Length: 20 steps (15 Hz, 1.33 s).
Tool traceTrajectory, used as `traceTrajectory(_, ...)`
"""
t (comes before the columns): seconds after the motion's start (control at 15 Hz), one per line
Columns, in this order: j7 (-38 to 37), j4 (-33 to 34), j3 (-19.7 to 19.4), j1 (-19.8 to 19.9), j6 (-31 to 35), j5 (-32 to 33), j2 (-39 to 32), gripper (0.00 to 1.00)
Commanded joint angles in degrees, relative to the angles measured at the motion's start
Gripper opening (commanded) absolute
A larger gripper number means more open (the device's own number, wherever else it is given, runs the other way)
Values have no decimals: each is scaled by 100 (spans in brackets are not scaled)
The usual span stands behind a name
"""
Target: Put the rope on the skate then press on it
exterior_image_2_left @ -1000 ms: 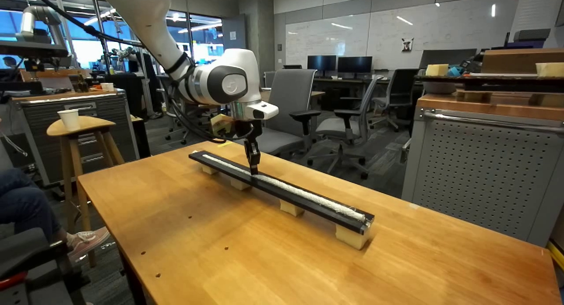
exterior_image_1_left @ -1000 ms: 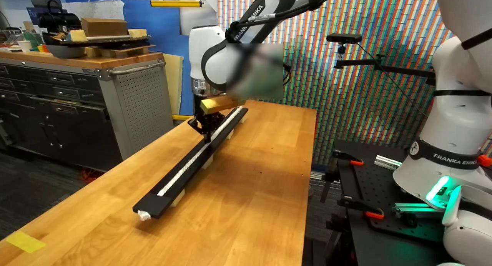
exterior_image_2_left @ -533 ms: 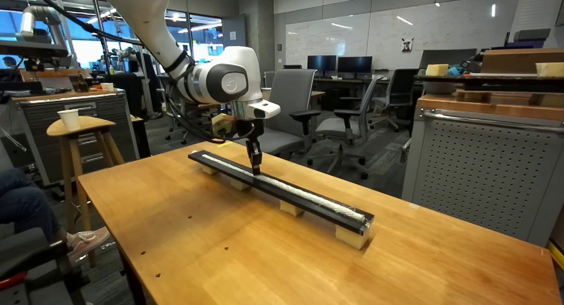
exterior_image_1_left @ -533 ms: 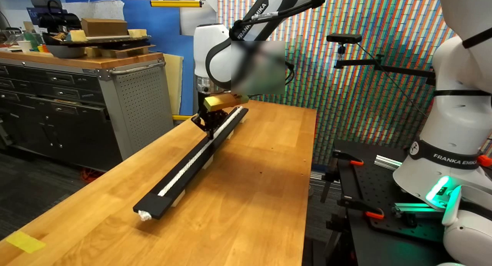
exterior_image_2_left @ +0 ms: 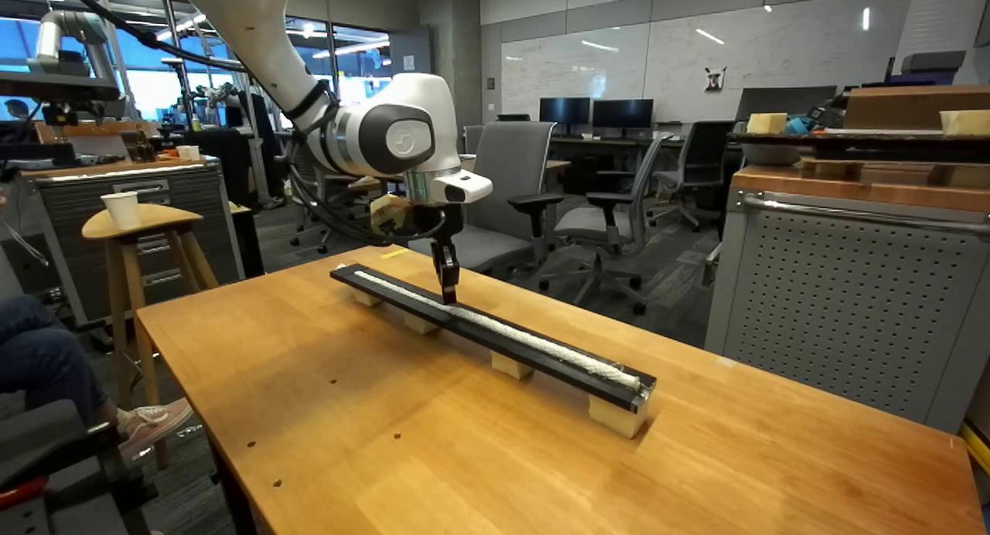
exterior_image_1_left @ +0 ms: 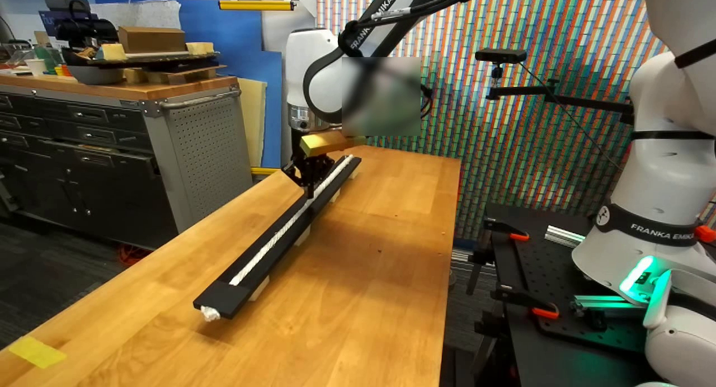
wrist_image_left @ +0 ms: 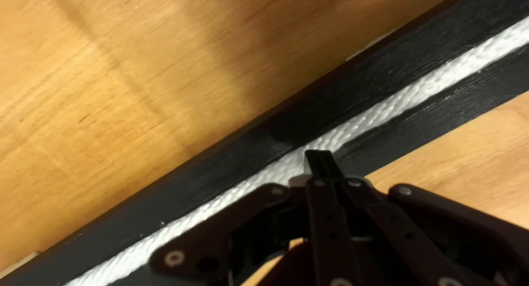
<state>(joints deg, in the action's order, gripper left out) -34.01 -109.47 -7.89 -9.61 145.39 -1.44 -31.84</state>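
On the table (exterior_image_2_left: 402,481) we see the skate (exterior_image_1_left: 288,236), a long black rail with a lengthwise groove, propped on pale blocks (exterior_image_2_left: 616,415), four showing in an exterior view. Rope (wrist_image_left: 430,84): white, braided, lying pretty straight in the groove, covering most of the skate's length in both exterior views. At one end of the skate we note a crumpled white wad (exterior_image_1_left: 210,313); we can't tell if it belongs to the rope. Gripper (wrist_image_left: 318,154) points down over the middle stretch of the skate, between the two middle blocks. Its fingers (wrist_image_left: 315,164) are pressed together, no gap, holding nothing. In the wrist view the tips overlap the rope; we can't tell whether they touch it or sit just above. Arm (exterior_image_2_left: 394,144) reaches in from above. Also in frame, quickly: yellow tape (exterior_image_1_left: 38,350) stuck on the table, a paper cup (exterior_image_2_left: 121,209) on a wooden stool (exterior_image_2_left: 170,216), a grey chair (exterior_image_2_left: 510,179) behind the table, and someone's jeans-clad leg (exterior_image_2_left: 50,357) at the edge.
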Motion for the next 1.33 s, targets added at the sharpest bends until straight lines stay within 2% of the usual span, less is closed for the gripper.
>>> traceTrajectory(0.0,-10,-85,7,15,-76,39,151,0)
traceTrajectory(0.67,10,409,1,104,-203,-23,-467,0)
traceTrajectory(0.93,7,544,2,121,-457,-12,-509,0)
traceTrajectory(1.27,-56,362,-52,82,-351,38,-297,0)
